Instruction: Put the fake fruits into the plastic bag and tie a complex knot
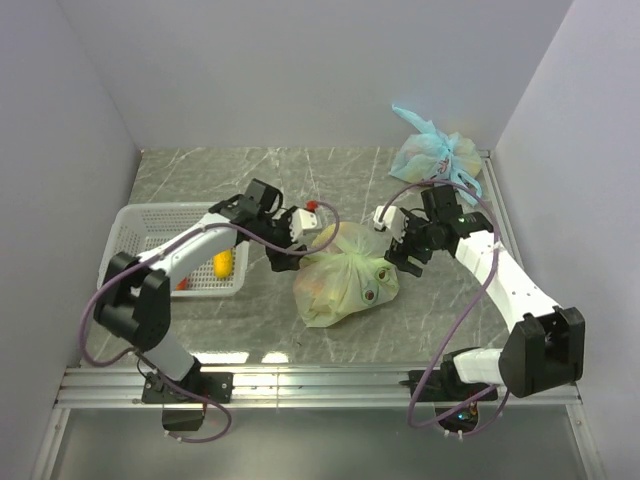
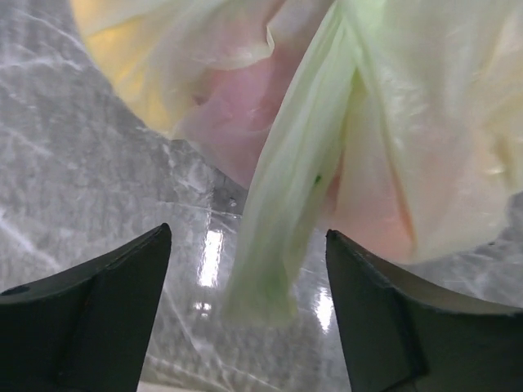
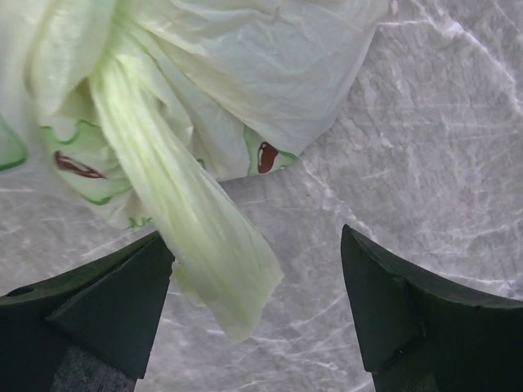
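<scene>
Top external sits high at the near edge, looking down wide over the whole table (image 1: 450, 320). Both wrist views face down, very close on the plastic bag (image 2: 392, 122), which all three share.

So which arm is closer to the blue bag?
Right. The right arm reaches up to just below the blue bag. The left arm is far over by the basket, with the green bag in between.
</scene>
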You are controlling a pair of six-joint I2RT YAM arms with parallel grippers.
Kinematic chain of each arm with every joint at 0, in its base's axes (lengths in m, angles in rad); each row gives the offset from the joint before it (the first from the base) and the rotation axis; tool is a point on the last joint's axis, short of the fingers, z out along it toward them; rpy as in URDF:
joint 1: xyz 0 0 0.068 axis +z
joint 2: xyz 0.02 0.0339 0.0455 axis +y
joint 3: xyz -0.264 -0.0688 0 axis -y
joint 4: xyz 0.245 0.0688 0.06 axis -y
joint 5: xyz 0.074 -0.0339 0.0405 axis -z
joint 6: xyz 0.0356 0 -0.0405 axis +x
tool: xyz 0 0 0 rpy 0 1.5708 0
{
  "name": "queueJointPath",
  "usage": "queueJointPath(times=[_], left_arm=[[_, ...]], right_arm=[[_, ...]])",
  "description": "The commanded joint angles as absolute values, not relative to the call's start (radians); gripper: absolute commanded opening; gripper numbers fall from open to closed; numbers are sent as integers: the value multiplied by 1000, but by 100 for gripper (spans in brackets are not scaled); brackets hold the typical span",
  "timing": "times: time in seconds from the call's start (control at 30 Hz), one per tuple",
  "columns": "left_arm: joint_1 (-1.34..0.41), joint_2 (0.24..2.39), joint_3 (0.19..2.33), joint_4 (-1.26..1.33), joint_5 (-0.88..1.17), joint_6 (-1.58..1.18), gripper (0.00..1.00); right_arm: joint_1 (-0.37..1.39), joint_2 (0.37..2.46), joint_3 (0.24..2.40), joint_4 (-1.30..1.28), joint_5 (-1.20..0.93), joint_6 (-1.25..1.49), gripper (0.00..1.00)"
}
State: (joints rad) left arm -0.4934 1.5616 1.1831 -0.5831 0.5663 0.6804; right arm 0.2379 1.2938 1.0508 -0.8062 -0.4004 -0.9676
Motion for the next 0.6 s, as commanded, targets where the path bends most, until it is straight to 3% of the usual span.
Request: queueJointPath(times=[0.0,0.13,0.2,0.23,0.27,0.33,0.4,0.57], left_arm=[[-522,1624,1223,-517,508,795,80],[-532,1655,1233,-489,508,775,63],[-534,1658,1233,-489,506,767,58],[-534,1652,1230,-497,508,762,46],[-535,1648,1221,-500,508,756,38],[-531,1625,1207,-497,497,709,13],[-519,1602,1184,-499,509,674,3],[-445,1502,1131,-439,483,451,0]], right_arm=[[255,1299,1028,-749,-351,-1025,86],[264,1308,973,-700,-328,-1020,78],[265,1310,962,-687,-324,-1009,63],[264,1305,948,-658,-319,-1002,55],[262,1305,942,-644,-305,-994,39],[261,1295,939,-617,-296,-954,27],[250,1279,940,-614,-298,-899,0],[186,1230,928,-548,-301,-749,0]])
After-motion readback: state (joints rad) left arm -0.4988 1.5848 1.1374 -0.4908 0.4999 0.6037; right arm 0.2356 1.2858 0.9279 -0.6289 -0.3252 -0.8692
